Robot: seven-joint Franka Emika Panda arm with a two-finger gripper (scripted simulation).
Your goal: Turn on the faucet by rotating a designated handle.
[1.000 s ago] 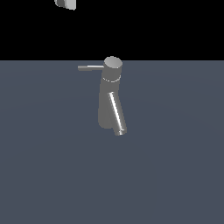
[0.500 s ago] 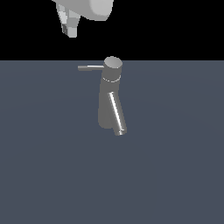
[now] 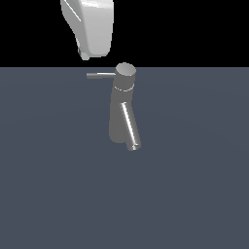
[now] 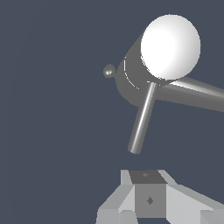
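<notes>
The faucet stands upright near the middle of the dark worktop. Its round flat cap sits on top, and its slanted spout runs down toward the near side. The handle, a thin straight rod, projects level from the cap toward the exterior view's left. In the wrist view the handle points out from under the bright cap, with its free end just short of the end effector body.

The end effector hangs above the handle's free end, a little to the far left of the cap. It is apart from the rod; no contact shows in either view. Only its white housing and one lower tip are visible in the exterior view. The wrist view shows the palm block and the fingers down to their tips. Whether the jaws are open or closed cannot be told. Nothing is held.

Progress assessment: the approach is under way and the end effector is roughly lined up over the rod's outer end. The handle appears untouched. Remaining, by judgement: descend to rod level, engage the rod near its tip, then sweep it around the cap's axis.
</notes>
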